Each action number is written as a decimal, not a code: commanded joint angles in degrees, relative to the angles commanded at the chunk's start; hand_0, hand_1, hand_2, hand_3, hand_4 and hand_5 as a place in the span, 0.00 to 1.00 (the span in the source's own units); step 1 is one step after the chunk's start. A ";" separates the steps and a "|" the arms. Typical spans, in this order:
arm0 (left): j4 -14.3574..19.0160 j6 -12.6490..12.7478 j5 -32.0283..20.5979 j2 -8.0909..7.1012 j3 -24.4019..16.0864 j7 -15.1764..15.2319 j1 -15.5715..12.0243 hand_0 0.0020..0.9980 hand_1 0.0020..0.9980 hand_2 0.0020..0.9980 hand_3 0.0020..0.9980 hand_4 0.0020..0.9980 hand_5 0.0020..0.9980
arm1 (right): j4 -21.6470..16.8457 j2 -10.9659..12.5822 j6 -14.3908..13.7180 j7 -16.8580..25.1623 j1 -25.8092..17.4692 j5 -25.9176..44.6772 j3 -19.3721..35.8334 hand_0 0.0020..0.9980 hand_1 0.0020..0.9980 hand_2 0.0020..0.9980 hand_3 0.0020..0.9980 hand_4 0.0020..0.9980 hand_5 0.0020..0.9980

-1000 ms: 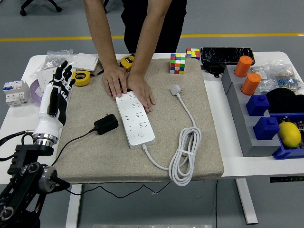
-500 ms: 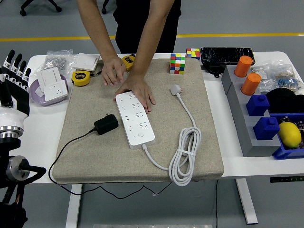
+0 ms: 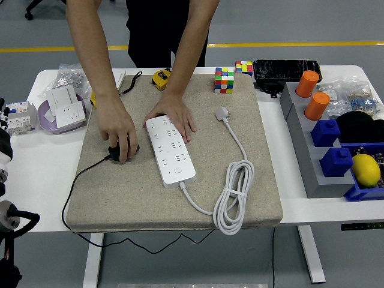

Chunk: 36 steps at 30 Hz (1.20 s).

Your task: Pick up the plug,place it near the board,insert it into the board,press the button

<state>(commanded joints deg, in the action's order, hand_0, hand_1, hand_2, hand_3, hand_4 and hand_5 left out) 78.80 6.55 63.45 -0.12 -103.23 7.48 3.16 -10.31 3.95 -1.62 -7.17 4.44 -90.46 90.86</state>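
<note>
Robot fingers: cannot tell. Only the wrist and forearm of the left arm [image 3: 5,174] show at the left edge; the hand that stood raised over the table's left side 1 second ago has withdrawn out of frame. The right arm is not in view.

The person's fingers [image 3: 123,153] are closed down over the small black plug adapter [image 3: 120,152] on the beige fabric mat [image 3: 132,198], pinching or covering it; its thin black cable [image 3: 75,183] trails off the mat's left front. This hand has moved there from the top of the mat. The person's other hand [image 3: 175,114] still lies flat on the far end of the long white power strip board [image 3: 171,150], steadying it.

The plug sits just left of the board, apart from it, slightly shifted from its earlier spot. The board's button [image 3: 178,171] is untouched.

Judgement: the person appears to be resetting the plug; no robot pick-up has begun.
</note>
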 joint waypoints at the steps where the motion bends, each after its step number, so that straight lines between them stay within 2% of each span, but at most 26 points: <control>1: 0.00 0.03 0.13 -0.04 0.03 -0.01 0.01 1.00 1.00 0.98 0.94 1.00 1.00 | 0.00 -0.01 -0.01 0.01 0.01 0.08 -0.07 0.85 0.73 0.73 0.77 1.00 0.91; 29: -0.20 0.11 2.66 0.12 2.57 -0.57 -0.17 0.99 1.00 0.96 0.92 1.00 1.00 | 0.00 -0.21 -0.08 0.08 0.03 0.58 0.09 0.85 0.73 0.73 0.77 1.00 0.91; 30: -0.29 0.16 2.69 0.12 2.60 -0.58 -0.17 0.99 0.88 0.84 0.97 1.00 0.91 | 0.00 -0.22 -0.08 0.08 0.03 0.58 0.09 0.85 0.73 0.73 0.77 1.00 0.91; 35: -0.66 -0.27 3.03 0.12 2.67 -0.75 -0.23 0.99 0.88 0.84 0.97 1.00 0.91 | 0.00 -0.23 -0.09 0.11 0.04 0.63 0.09 0.85 0.73 0.73 0.77 1.00 0.91; 36: -0.74 -0.27 3.08 0.12 2.62 -0.72 -0.24 1.00 0.97 0.90 0.84 1.00 0.93 | 0.00 -0.23 -0.09 0.11 0.04 0.64 0.09 0.85 0.73 0.73 0.77 1.00 0.91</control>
<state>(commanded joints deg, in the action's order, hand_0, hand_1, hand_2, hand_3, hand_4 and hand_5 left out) 78.06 6.28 66.53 0.00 -100.61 6.77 2.92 -10.31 3.72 -1.71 -7.07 4.48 -89.82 90.96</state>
